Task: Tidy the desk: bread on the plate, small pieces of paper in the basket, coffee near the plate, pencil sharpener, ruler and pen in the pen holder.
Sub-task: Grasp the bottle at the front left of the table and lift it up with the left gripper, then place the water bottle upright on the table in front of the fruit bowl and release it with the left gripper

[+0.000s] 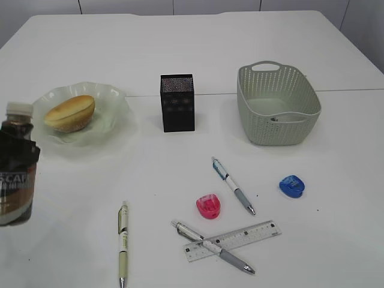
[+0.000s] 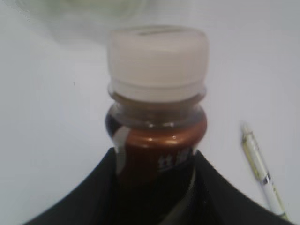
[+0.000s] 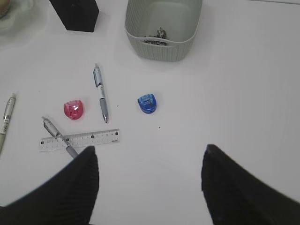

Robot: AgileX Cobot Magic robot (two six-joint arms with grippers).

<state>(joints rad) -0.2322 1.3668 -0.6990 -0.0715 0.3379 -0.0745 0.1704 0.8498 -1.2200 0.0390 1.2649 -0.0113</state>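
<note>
- Left wrist view: my left tool [image 2: 154, 187] has its two dark fingers either side of the coffee [image 2: 157, 140], closed on the bottle's body below the brown shoulder; the white cap stands clear above them.
- In the exterior view that bottle [image 1: 16, 174] is held up above the far left edge of the surface [image 1: 180, 54], upright, just beside the near-left rim of the plate [image 1: 114, 114].
- My right tool [image 3: 150, 183] hangs wide open above bare surface with nothing between its fingers; the blue sharpener [image 3: 146, 103] lies ahead of it, well apart.
- The plate holds the bread [image 1: 71, 113], resting in its middle.
- The basket [image 1: 277, 129] stands at the right rear; the right wrist view shows grey-brown scraps inside by its near wall, probably the pieces of paper [image 3: 157, 35], though they are small and dim.
- The pen holder [image 1: 177, 102] stands upright between plate and basket; I cannot see inside it.
- Loose on the near surface: a green-barrelled pen [image 1: 123, 243] at the left, the pink sharpener [image 1: 209, 206], a grey-grip pen [image 1: 234, 186] lying aslant, and another pen [image 1: 213, 246] lying across the ruler [image 1: 252, 235].
- Open room lies right of the blue sharpener and between the green pen and the bottle.
</note>
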